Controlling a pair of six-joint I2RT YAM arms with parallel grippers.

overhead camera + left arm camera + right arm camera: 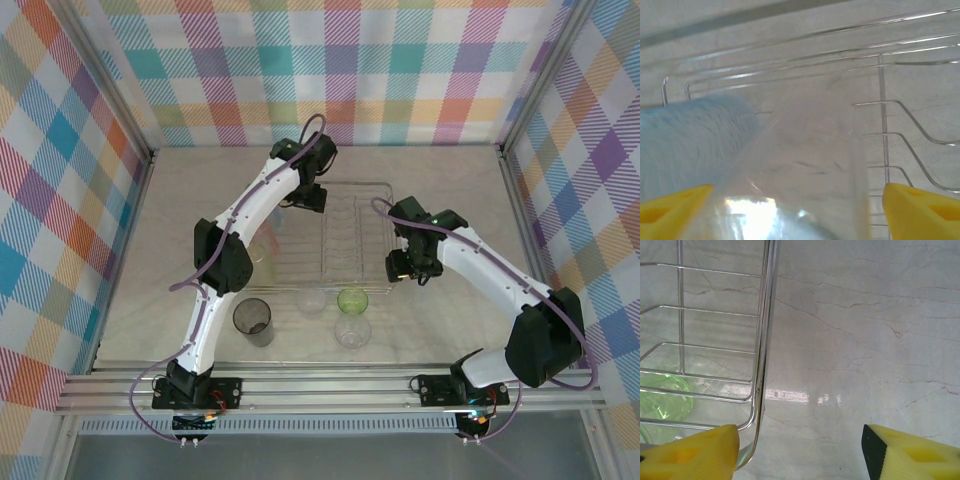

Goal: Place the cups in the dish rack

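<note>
The dish rack (352, 185) is a silvery wire basket in the middle of the table. My left gripper (308, 198) hovers over its far left corner. In the left wrist view the gripper (797, 195) is open, and a clear cup (810, 150) lies between the yellow fingers (920, 210) with a gap on the right side. A blue cup (690, 140) lies beside it in the rack (882, 100). My right gripper (405, 268) is open and holds nothing (800, 437), just outside the rack's wire rim (765, 340). A green cup (660, 400) shows through the wires.
In front of the rack stand a smoky grey cup (253, 320), a clear cup (312, 301), a green cup (352, 299) and another clear cup (352, 331). Checked walls close in the table on three sides, and a metal rail runs along the near edge.
</note>
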